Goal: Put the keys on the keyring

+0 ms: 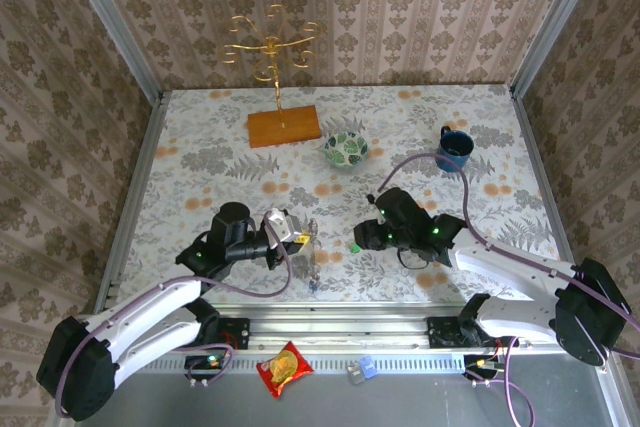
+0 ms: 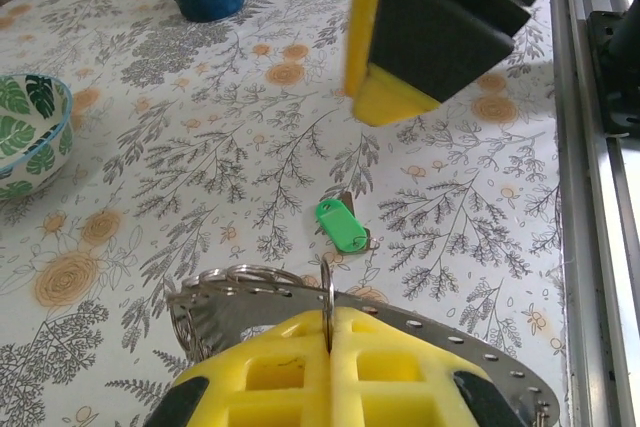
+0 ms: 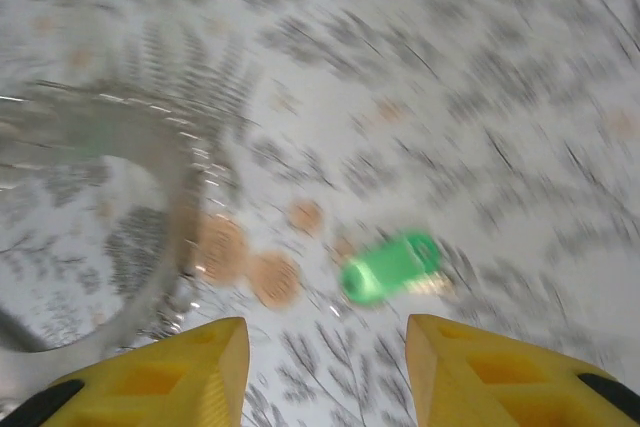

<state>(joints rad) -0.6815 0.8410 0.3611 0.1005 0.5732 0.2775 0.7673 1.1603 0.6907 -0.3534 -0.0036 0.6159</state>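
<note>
1. My left pincer (image 2: 330, 322) is closed. Its yellow fingers (image 2: 280, 367) are pressed together on the keyring (image 2: 215, 297), clamping a thin wire loop and the flat perforated metal band upright above the table (image 1: 200, 137).
2. In the top view, the keyring (image 1: 308, 237) projects from my left pincer (image 1: 290, 232) toward the near edge of the table. I see a blue key threaded on it.
3. A small blue item (image 1: 313, 287) hangs on the keyring's end nearer the table edge.
4. The green key (image 2: 343, 225) lies flat on the cloth, just beyond the keyring and apart from it.
5. My right pincer (image 3: 325, 337) is open and grips nothing. It hangs over the green key (image 3: 390, 267), which sits ahead of the gap between its fingers.

Status, as a judgement: the keyring is secured and presented, so the holding step is done. Threading has begun. Remaining work is to grasp the green key and feed it onto the ring.
</note>
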